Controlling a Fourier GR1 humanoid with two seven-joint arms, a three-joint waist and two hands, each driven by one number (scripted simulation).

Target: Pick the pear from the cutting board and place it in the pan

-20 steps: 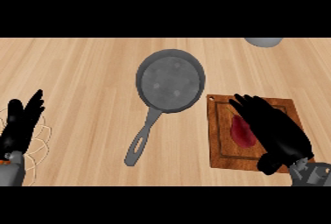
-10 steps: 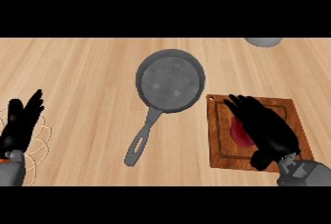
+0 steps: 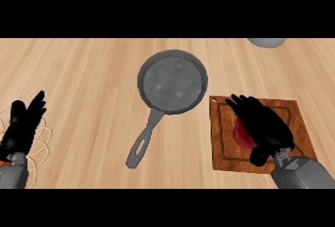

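We are at the pick step: our black right hand (image 3: 263, 128) lies over the dark red pear (image 3: 241, 133) on the brown wooden cutting board (image 3: 222, 146), its fingers (image 3: 243, 105) stretched out fairly straight above the fruit and not curled round it, so it holds nothing yet, though we cannot tell whether the palm touches the pear. Our black left hand (image 3: 23, 124) rests open at the view's left edge, fingers up, holding nothing. Next, we judge, the right fingers must close round the pear and carry it leftward to the round grey metal pan (image 3: 173, 82), which sits further off on the pale wooden table (image 3: 78, 71).
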